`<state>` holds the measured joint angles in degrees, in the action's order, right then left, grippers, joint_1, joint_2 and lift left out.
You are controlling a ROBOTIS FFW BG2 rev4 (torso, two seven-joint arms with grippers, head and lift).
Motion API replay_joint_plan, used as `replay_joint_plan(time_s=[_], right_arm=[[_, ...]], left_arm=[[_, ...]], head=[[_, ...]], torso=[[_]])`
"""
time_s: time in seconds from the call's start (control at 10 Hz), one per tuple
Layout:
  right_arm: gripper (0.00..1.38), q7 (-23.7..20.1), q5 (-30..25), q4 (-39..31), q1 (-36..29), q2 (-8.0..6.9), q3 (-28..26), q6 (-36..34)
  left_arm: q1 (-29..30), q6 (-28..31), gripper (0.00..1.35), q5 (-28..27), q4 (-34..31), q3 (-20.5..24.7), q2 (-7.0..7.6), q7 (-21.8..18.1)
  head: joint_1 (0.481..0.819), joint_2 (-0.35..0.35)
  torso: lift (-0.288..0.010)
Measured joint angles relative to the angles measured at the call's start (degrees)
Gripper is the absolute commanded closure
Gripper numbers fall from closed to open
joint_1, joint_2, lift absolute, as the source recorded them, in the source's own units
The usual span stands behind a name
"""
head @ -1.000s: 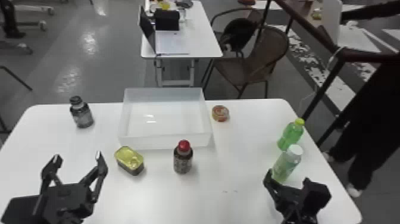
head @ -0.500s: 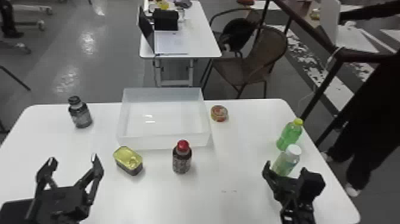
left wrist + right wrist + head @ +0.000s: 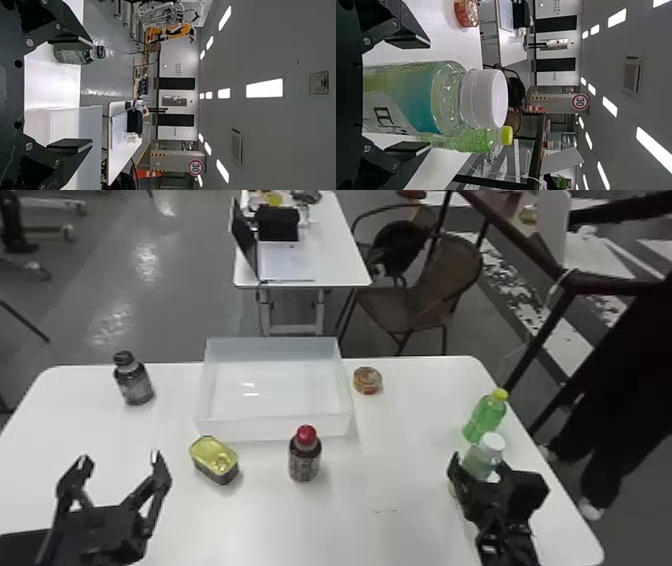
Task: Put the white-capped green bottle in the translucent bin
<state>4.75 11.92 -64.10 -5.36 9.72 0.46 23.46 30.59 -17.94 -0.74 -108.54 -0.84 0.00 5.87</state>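
The clear green plastic bottle with the ribbed white cap (image 3: 481, 460) stands upright on the smooth white table (image 3: 415, 475), between the right gripper's (image 3: 429, 94) widely parted flat black fingers, which look clear of its sides and hold nothing. The step in hand seems to be lining up for the grasp. Best to centre the bottle between the pads, then close evenly on the body below the shoulder; squeezing too hard could buckle what is probably thin plastic. A green bottle with a yellow cap (image 3: 486, 415) stands just beyond, so a straight lift before swinging across should avoid knocking it. The rectangular translucent bin (image 3: 275, 429), with straight frosted walls, needs the base raised above its rim, and above the dark, red-capped bottle (image 3: 304, 460) near its front. The left gripper (image 3: 121, 458) waits empty and spread wide over the table's left side. The white-capped bottle's body is rounded and glossy, with a printed wrap.
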Motion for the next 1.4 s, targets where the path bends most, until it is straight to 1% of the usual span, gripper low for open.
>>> replay_joint_plan(time_s=[0.1, 0.3, 0.4, 0.5, 0.7, 0.8, 0.9, 1.0, 1.1, 1.3, 1.4], right_arm=[[0.81, 0.0, 0.0, -0.3, 0.0, 0.12, 0.0, -1.1], [0.82, 0.0, -0.2, -1.4, 0.0, -0.56, 0.1, -2.2], [0.82, -0.3, -0.3, -3.5, -0.7, -0.72, 0.1, -2.6], [0.82, -2.2, 0.2, -6.4, -1.9, -1.01, 0.1, -3.4], [0.82, -4.9, 1.7, -15.5, -5.7, -1.80, 0.4, -7.4], [0.82, -5.8, 2.1, -20.3, -6.4, -2.06, 0.9, -9.3], [0.82, -8.4, 3.0, -21.9, -4.7, -2.15, 1.6, -9.9], [0.82, -11.7, 4.8, -20.5, -0.8, -2.27, 2.5, -10.1], [0.82, -14.8, 6.0, -16.9, 4.1, -2.69, 3.9, -8.9], [0.82, -21.3, 6.3, -8.9, 12.5, -4.69, 4.9, -5.6], [0.82, -23.9, 6.2, -5.4, 15.5, -5.51, 4.9, -4.3]], left_arm=[[0.0, 0.1, 0.40, -0.4, 0.0, 0.6, 0.00, -1.2], [-0.1, 0.3, 0.40, -0.9, 0.0, 1.5, 0.00, -2.5], [-0.3, 0.7, 0.40, -1.0, 0.0, 1.5, 0.00, -2.7], [-0.6, 0.9, 0.40, -1.0, 0.1, 1.2, 0.00, -2.7], [-1.3, 1.1, 0.40, -0.9, 1.0, 0.6, 0.00, -2.7], [-1.5, 1.0, 0.40, -0.9, 1.3, 0.5, 0.00, -2.7], [-1.8, 0.9, 0.40, -0.9, 1.8, 0.3, 0.00, -2.7], [-2.3, 0.9, 0.40, -0.8, 2.1, -0.2, 0.00, -2.6], [-3.0, 1.0, 0.40, -0.4, 2.4, -1.0, 0.00, -2.0], [-3.9, 1.5, 0.40, 0.4, 2.9, -2.3, 0.00, -1.5], [-4.2, 1.6, 0.40, 0.5, 3.0, -2.6, 0.00, -1.5]], head=[[0.695, -0.123], [0.695, -0.112], [0.695, -0.107], [0.695, -0.097], [0.695, -0.073], [0.695, -0.044], [0.695, -0.034], [0.695, -0.012], [0.695, 0.006], [0.695, 0.033], [0.695, 0.038]], torso=[[-0.021], [-0.021], [-0.021], [-0.021], [-0.021], [-0.021], [-0.021], [-0.021], [-0.021], [-0.021], [-0.021]])
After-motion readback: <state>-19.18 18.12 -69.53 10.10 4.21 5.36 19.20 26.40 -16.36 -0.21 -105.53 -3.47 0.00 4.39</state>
